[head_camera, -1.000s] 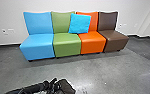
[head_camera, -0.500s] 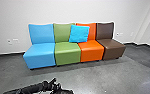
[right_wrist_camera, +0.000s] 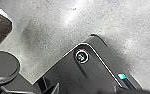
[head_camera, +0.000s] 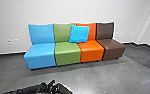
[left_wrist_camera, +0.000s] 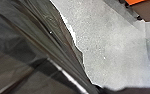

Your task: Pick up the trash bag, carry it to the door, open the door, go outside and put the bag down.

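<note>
pass: flr (head_camera: 98, 75) betw L arm (head_camera: 26, 90) & chairs (head_camera: 67, 53) | blk: chairs, wall (head_camera: 73, 11) bhd | bag (left_wrist_camera: 38, 42) nr L wrist

Bag (left_wrist_camera: 28, 37): creased glossy plastic. Seats (head_camera: 67, 50): smooth, leather-like, slight sheen. Pillow (head_camera: 79, 33) on seats: matt, cloth-like. Floor (head_camera: 103, 75) under seats: smooth, semi-gloss. Wall (head_camera: 66, 11) behind: matt.

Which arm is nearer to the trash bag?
Left. The left arm is close by the trash bag, large in its wrist view; the right arm seems farther off, over dark plate and floor.

Black arm (head_camera: 28, 90); dark grey plate (right_wrist_camera: 63, 70), round screw (right_wrist_camera: 81, 57), cyan spot (right_wrist_camera: 121, 76).
</note>
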Motion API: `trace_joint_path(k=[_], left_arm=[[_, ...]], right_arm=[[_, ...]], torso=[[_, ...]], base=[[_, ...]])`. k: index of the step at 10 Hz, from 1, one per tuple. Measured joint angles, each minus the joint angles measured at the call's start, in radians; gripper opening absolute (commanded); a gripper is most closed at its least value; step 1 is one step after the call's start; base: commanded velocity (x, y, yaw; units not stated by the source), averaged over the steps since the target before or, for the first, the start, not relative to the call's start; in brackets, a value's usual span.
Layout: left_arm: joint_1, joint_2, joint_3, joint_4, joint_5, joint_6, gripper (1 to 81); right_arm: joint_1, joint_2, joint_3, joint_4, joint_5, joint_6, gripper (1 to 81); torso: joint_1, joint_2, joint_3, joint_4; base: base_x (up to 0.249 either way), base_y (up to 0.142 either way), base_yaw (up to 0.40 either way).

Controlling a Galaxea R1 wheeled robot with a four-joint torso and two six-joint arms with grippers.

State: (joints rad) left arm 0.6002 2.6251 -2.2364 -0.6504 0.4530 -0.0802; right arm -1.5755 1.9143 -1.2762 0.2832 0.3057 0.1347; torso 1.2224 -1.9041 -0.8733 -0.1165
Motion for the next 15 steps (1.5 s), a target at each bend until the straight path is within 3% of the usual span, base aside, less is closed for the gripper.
trace_joint_path(k=[8, 10, 15], left_arm=[[0.051, -0.154, 0.188, 0.004, 0.009, 0.000, 1.0], [0.083, -0.159, 0.193, 0.011, 0.009, 0.006, 1.0], [0.156, -0.219, 0.264, 0.016, 0.001, 0.077, 1.0]], right_arm=[[-0.012, 0.044, -0.048, -0.004, -0.015, -0.003, 81.1], [-0.020, 0.048, -0.060, -0.004, -0.018, -0.003, 81.1], [-0.014, 0.081, -0.083, -0.005, -0.017, -0.004, 81.1]], torso=[[-0.178, 0.270, 0.282, 0.000], [-0.213, 0.323, 0.300, 0.000], [-0.332, 0.509, 0.308, 0.000]], base=[[0.000, 0.000, 0.000], [0.000, 0.000, 0.000], [0.000, 0.000, 0.000]])
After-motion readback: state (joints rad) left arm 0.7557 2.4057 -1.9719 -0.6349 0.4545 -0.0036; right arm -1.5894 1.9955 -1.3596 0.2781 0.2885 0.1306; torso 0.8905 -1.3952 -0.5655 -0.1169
